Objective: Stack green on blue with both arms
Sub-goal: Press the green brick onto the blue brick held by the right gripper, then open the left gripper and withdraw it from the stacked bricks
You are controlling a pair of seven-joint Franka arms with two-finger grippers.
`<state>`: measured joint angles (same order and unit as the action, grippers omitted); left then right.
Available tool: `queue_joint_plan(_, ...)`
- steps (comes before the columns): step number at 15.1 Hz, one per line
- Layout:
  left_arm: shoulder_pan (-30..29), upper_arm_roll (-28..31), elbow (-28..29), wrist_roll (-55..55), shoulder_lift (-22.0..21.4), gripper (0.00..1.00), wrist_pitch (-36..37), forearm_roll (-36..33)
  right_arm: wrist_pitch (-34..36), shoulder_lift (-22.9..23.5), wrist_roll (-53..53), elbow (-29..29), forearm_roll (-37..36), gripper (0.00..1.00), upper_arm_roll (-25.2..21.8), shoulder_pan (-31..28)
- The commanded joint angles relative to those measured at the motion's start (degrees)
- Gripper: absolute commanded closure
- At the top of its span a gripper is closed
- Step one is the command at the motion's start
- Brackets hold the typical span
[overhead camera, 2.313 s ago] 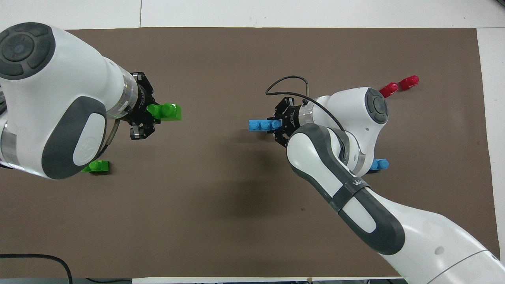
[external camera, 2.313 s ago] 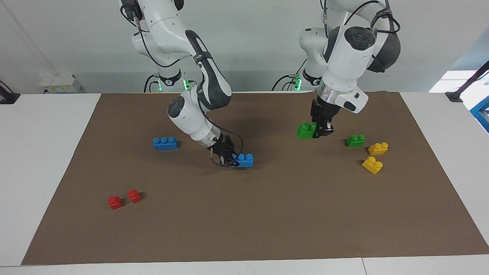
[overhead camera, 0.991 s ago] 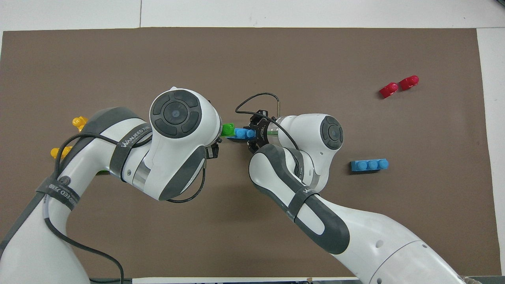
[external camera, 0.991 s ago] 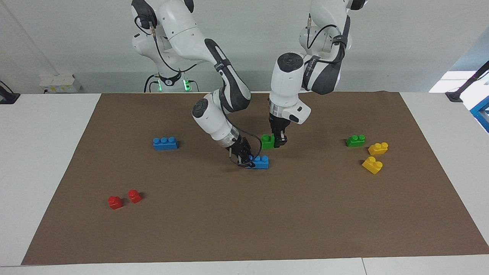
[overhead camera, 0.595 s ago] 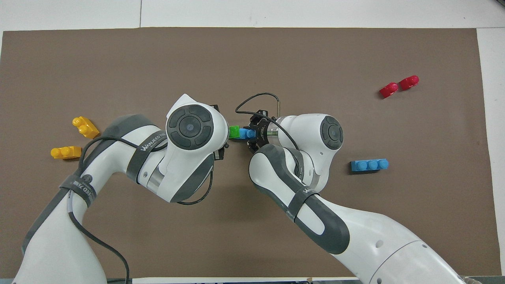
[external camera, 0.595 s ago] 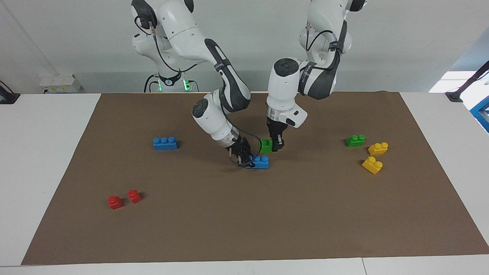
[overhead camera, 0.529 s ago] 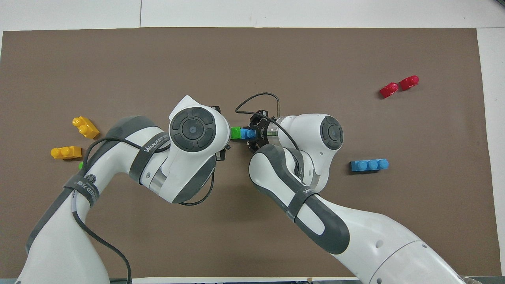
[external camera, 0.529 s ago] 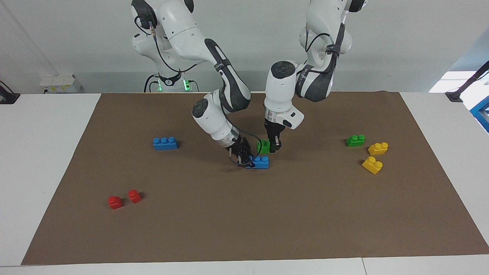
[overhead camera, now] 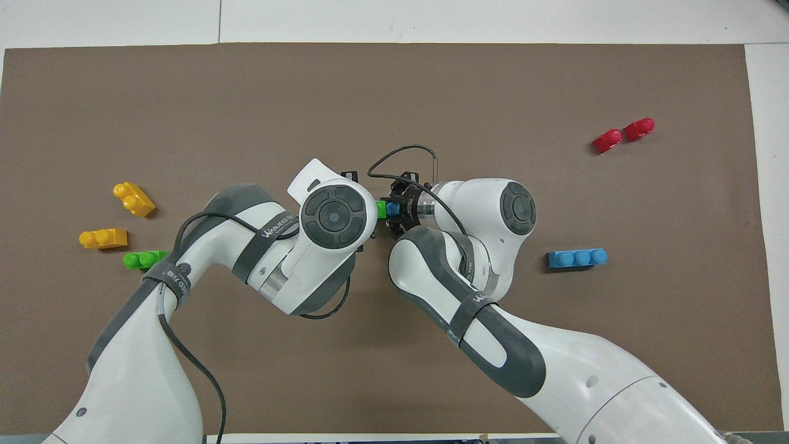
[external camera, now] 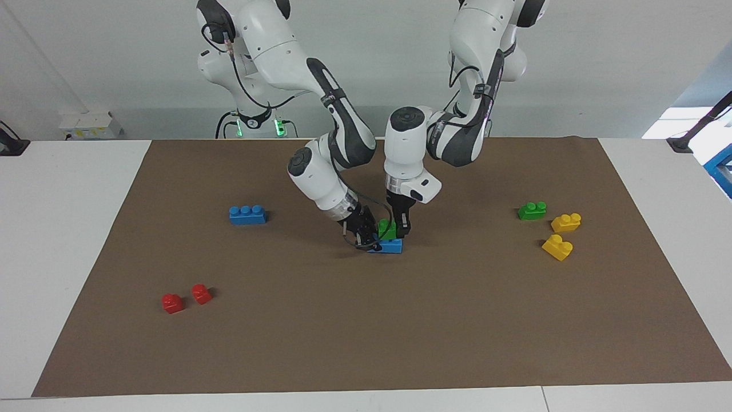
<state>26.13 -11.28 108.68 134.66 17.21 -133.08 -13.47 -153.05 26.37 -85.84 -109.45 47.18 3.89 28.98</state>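
Blue three-stud bricks: two, one (external camera: 391, 246) clamped by right gripper (external camera: 364, 236). Green two-stud bricks: two, one (external camera: 387, 229) gripped by left gripper (external camera: 398, 228). Yellow: two. Red: two.

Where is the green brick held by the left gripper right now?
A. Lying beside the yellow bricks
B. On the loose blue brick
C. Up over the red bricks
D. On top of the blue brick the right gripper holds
D: in the facing view the left gripper has the green brick down on the blue brick, whose end the right gripper grips.
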Motion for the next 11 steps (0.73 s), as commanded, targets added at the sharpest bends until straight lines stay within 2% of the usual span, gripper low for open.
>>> queue_joint_plan(1,0.50,0.65,1.01,1.48,0.28,1.00,-1.57,-1.99,-2.26,1.05,0.24,-0.23,1.33,1.00,-0.28,0.46)
queue_joint_plan(11,-0.38,1.18,4.96,1.57,0.89,1.00,-7.64,-5.50,-2.26,1.05,0.24,-0.50,1.33,1.00,-0.28,0.46)
